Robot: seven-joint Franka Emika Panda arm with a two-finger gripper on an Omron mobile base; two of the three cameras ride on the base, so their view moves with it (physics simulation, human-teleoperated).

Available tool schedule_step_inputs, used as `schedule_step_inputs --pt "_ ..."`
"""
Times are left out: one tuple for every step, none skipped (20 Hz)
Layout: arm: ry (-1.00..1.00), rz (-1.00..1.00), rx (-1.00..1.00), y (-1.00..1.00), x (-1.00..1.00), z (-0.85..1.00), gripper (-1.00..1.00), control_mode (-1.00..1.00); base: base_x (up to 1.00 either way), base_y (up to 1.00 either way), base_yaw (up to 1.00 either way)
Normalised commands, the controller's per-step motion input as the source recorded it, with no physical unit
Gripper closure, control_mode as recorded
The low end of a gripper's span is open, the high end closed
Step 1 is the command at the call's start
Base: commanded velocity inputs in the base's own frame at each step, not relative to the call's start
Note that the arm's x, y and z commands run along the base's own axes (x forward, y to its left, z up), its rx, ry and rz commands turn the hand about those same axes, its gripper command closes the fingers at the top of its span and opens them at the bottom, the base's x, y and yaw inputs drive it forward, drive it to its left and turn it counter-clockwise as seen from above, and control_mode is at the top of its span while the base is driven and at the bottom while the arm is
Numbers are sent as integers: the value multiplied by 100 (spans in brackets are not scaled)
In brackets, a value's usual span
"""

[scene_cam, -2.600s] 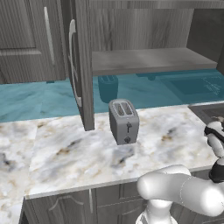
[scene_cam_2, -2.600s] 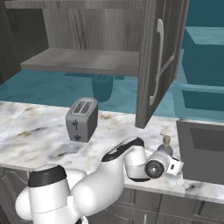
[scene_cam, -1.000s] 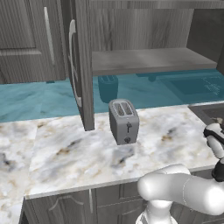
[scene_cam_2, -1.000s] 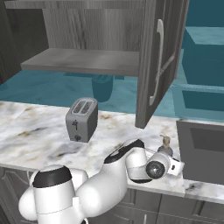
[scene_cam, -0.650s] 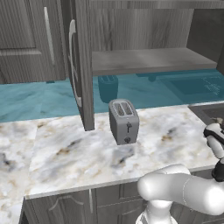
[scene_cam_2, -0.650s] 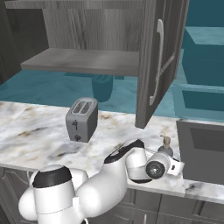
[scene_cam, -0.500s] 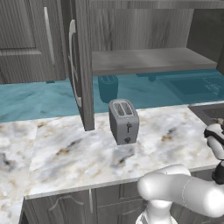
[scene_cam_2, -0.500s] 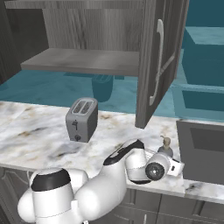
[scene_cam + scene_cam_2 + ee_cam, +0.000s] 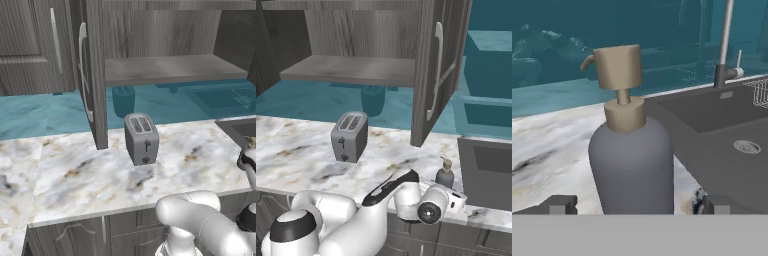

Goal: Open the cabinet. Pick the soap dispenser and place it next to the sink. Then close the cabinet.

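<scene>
The soap dispenser [image 9: 632,160], a grey bottle with a brass-coloured pump, stands upright on the marble worktop just left of the sink [image 9: 722,120]. My gripper [image 9: 637,205] is open, with one fingertip on each side of the bottle's base and a gap to the bottle on both sides. From the right base camera the soap dispenser [image 9: 445,173] stands just beyond my hand, close to the sink [image 9: 488,172]. The cabinet [image 9: 432,75] hangs open, both doors swung out and its shelf [image 9: 165,69] bare.
A grey two-slot toaster [image 9: 141,138] stands mid-counter below the cabinet's left door [image 9: 95,75]. A faucet [image 9: 726,45] rises behind the sink. The marble worktop [image 9: 70,175] spreads left of the toaster. My arm lies low along the counter's front edge.
The hand has eased back a little from the bottle and its jaws stand slightly wider. The bottle has been lowered a little onto the worktop; the toaster and cabinet doors have not moved.
</scene>
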Motion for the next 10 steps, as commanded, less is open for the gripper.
schedule_step_inputs --pt "0 0 0 0 -41 15 -100 -100 0 0 0" --pt "0 0 0 0 -31 13 -100 -100 0 0 0" --pt "0 0 0 7 0 5 -100 -100 0 0 0" --pt "0 0 -1 11 0 12 -100 -100 0 0 0" --pt "0 0 0 5 0 15 -100 -100 0 0 0" --pt "0 0 0 4 -18 26 -100 -100 0 0 0" --pt "0 0 0 4 -37 38 -100 -100 0 0 0" --pt "0 0 0 0 -52 47 -100 -100 0 0 0" --pt "0 0 0 0 -66 56 -100 -100 0 0 0" --pt "0 0 0 0 -77 64 -100 -100 0 0 0"
